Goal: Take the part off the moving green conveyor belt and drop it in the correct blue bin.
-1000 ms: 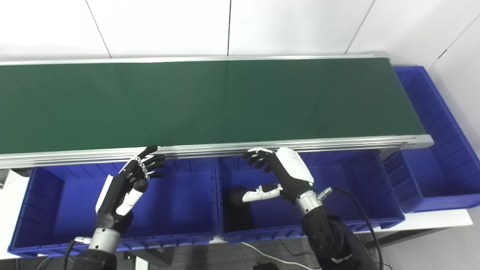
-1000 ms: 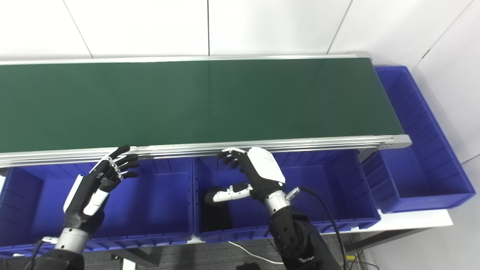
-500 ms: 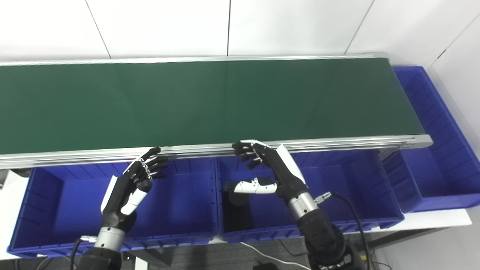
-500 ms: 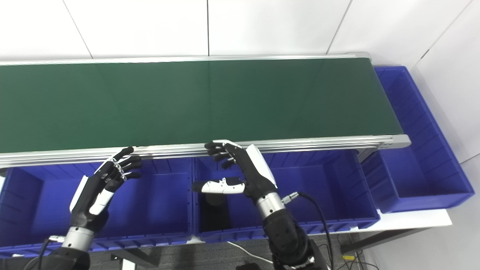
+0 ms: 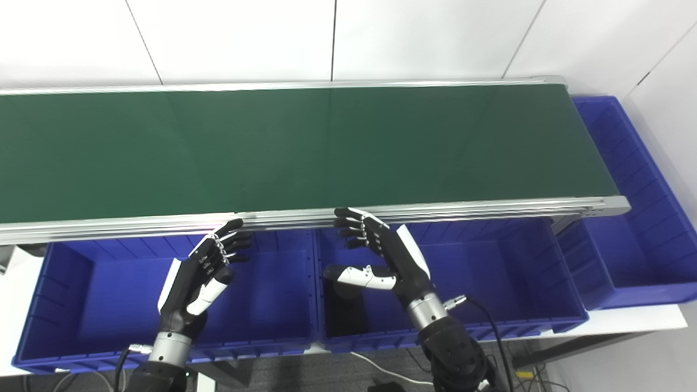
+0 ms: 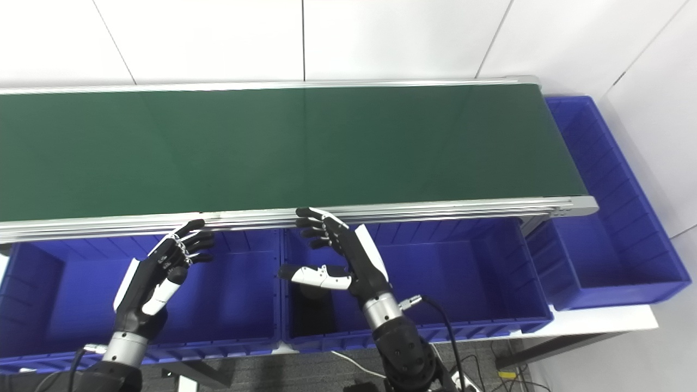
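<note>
White walls, bare green conveyor belt (image 5: 305, 147); my right hand (image 5: 381, 256) has swung leftward, both hands spread empty, left hand (image 5: 204, 272) waiting over bins.

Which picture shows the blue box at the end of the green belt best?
The right eye view: the end bin sits fully in frame, right rim included. In the left eye view the picture's right edge cuts off its far side.

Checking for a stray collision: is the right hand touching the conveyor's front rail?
Cannot tell. In both eye views the right hand's fingertips overlap the rail's lower edge, but from above neither contact nor a gap shows.
</note>
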Robot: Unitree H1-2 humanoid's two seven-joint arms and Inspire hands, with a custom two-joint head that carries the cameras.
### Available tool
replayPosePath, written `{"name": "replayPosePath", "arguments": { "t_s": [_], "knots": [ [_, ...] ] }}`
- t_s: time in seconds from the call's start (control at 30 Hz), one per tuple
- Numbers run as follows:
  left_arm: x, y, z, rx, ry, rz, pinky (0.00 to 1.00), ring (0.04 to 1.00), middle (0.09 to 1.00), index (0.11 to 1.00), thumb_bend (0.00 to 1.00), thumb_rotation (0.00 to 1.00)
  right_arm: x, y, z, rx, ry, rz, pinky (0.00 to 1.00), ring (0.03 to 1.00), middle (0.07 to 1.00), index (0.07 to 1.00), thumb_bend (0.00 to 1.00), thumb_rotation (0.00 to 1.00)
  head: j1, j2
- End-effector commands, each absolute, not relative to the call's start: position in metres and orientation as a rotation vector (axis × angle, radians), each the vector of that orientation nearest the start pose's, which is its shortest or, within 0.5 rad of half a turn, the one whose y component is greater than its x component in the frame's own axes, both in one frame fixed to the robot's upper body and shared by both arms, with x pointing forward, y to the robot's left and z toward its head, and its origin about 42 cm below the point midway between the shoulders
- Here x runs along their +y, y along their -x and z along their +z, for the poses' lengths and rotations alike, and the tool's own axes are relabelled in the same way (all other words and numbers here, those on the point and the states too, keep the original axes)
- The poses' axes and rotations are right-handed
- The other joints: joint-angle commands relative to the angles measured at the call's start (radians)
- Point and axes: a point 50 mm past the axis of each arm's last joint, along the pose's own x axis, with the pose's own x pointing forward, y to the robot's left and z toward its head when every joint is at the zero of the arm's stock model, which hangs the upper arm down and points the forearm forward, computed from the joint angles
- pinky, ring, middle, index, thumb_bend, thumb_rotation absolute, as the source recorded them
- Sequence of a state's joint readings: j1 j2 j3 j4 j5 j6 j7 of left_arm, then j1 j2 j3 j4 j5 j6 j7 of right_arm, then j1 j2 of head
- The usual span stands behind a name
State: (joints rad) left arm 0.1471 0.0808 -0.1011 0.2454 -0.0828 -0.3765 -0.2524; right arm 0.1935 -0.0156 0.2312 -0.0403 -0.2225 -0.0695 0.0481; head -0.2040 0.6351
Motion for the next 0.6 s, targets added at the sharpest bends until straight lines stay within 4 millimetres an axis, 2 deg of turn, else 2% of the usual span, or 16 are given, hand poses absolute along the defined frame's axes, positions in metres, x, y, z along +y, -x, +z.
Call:
{"name": "replayPosePath", "arguments": {
  "t_s": [0.0, 0.17, 0.33, 0.57],
  "knots": [
    [0.207, -0.218, 0.026, -0.042, 0.008, -0.297, 0.68, 0.755, 0.768, 0.829, 0.92, 0.71, -0.160, -0.215, 0.073, -0.034, 0.191, 0.244, 0.75, 0.779, 0.794, 0.831, 0.77, 0.43, 0.002, -0.008],
    [0.205, -0.216, 0.025, -0.038, 0.005, -0.297, 0.68, 0.760, 0.776, 0.833, 0.92, 0.71, -0.164, -0.212, 0.067, -0.033, 0.217, 0.257, 0.74, 0.789, 0.802, 0.837, 0.73, 0.44, 0.005, -0.021],
    [0.202, -0.214, 0.023, -0.043, 0.008, -0.295, 0.69, 0.761, 0.778, 0.835, 0.90, 0.71, -0.172, -0.208, 0.065, -0.040, 0.224, 0.255, 0.73, 0.797, 0.812, 0.844, 0.70, 0.51, 0.010, -0.034],
    [0.200, -0.212, 0.020, -0.037, 0.003, -0.300, 0.69, 0.760, 0.782, 0.840, 0.89, 0.72, -0.177, -0.202, 0.063, -0.056, 0.217, 0.258, 0.74, 0.802, 0.820, 0.841, 0.71, 0.56, 0.016, -0.045]
  ]
}}
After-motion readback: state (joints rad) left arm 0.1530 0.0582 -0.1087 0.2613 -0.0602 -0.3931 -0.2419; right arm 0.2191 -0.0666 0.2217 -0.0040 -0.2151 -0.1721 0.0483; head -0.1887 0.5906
